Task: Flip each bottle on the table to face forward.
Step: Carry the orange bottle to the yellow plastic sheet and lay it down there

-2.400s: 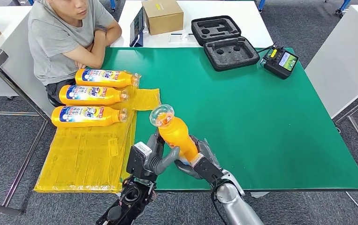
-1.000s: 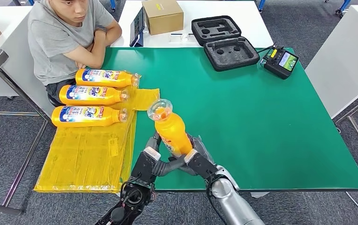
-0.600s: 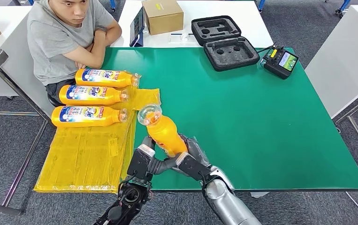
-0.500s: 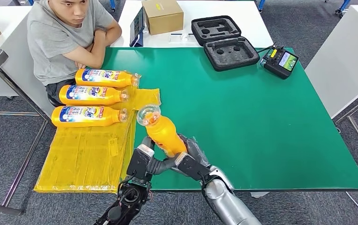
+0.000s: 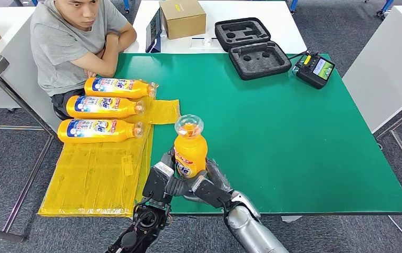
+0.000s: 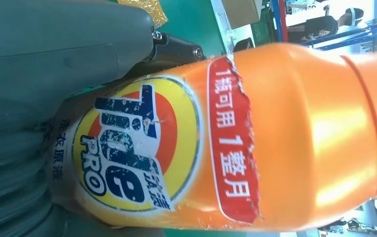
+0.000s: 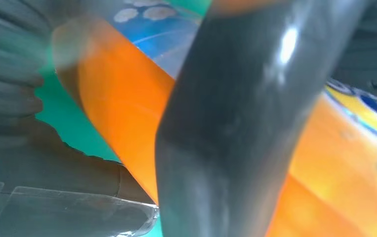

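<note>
Bottle (image 5: 189, 150) now upright, label toward us; the left robot hand grips it, the right (image 5: 206, 185) lets go. We lower it beside the three bottles (image 5: 101, 108).

1. A green table (image 5: 272, 121) carries the things.
2. On its left side lies a yellow plastic sheet (image 5: 98, 174), hanging past the left edge.
3. Three orange bottles (image 5: 101, 107) lie side by side on the sheet's far part.
4. At the far right lie an open black foam case (image 5: 251, 47) and a handheld controller (image 5: 315, 69).
</note>
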### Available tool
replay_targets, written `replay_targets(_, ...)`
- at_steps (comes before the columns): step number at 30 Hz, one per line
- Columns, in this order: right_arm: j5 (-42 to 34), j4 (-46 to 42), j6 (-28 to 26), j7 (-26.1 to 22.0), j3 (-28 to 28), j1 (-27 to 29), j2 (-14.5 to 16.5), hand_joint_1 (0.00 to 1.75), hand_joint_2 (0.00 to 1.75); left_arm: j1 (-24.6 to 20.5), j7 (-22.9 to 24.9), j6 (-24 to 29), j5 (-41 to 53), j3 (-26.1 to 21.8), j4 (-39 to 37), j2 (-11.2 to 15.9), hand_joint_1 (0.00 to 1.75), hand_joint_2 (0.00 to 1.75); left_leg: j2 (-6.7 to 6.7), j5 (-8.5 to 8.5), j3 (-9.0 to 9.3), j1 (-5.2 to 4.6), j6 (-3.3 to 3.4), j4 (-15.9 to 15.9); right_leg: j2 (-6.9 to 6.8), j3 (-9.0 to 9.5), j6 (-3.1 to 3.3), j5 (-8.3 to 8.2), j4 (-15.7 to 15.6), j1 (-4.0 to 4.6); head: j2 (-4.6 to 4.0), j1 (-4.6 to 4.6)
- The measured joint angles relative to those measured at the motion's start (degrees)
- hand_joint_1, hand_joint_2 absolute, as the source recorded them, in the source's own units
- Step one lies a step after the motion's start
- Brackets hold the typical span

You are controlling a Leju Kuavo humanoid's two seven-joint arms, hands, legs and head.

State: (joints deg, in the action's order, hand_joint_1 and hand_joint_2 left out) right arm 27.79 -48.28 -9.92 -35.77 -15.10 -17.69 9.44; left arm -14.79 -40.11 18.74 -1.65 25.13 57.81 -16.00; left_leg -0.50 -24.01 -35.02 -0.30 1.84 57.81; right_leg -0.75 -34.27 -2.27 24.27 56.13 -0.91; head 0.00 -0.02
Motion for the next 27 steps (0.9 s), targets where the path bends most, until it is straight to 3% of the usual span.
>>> replay_targets(14,0.0,0.5,-1.0,0.6,-0.3,0.8,0.3,0.0,1.75,-0.2,0.0,1.0,1.0,-0.6,0.9,0.0,1.75,1.75,0.0,0.0,0.0,0.0,0.0,0.0,0.0,0.0,0.0,0.0,0.0,0.0,0.0,0.0)
replay_targets(27,0.1,-0.6,-0.9,0.9,-0.3,3.7,0.3,0.0,1.75,-0.5,0.0,4.4,2.0,-4.4,5.8,0.9,1.62,1.75,0.0,0.0,-0.01,0.01,0.0,0.0,0.0,0.0,0.0,0.0,0.0,0.01,0.0,0.01)
